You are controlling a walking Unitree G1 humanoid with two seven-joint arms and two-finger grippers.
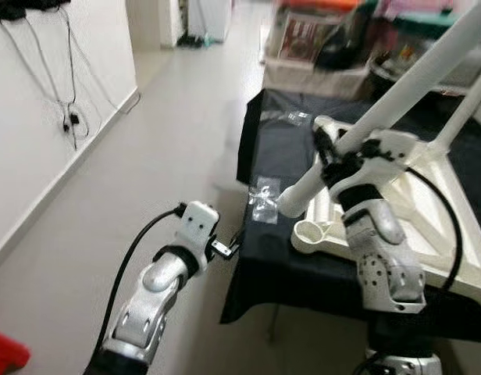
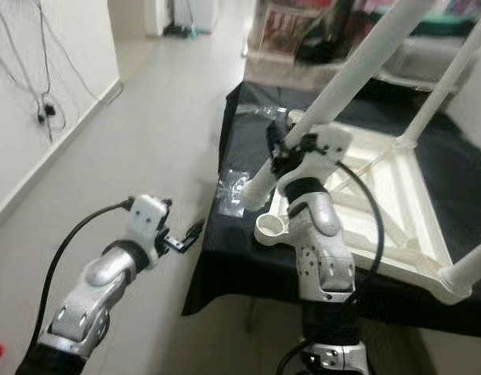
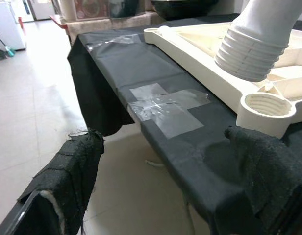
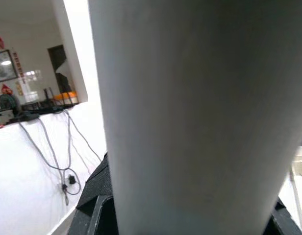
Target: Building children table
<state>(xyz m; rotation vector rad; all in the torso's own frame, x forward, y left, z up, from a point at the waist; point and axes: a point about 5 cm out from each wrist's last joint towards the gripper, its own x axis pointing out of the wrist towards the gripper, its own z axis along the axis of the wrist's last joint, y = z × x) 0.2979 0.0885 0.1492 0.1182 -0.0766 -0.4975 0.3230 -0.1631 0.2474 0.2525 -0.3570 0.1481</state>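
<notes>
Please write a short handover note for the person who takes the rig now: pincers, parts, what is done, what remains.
Right pincer: shut on a white table leg, tilted, threaded end just above the empty corner socket.
Left pincer: open, holding nothing, off the table edge.
Upturned tabletop lies on the black cloth; other legs already stand in its right corners.
Left: seat this leg in the socket and screw it in.

Work surface is a table covered in black cloth (image 1: 287, 266), cloth hanging over the near edge. Upside-down cream tabletop (image 1: 428, 226) lies flat on it, ribbed underside up, threaded leg socket (image 1: 312, 230) at the near corner. Clear tape patches (image 1: 265, 198) stuck to the cloth by the left edge, more clear plastic (image 1: 291, 117) further back. Pale floor (image 1: 162, 156) beneath.
</notes>
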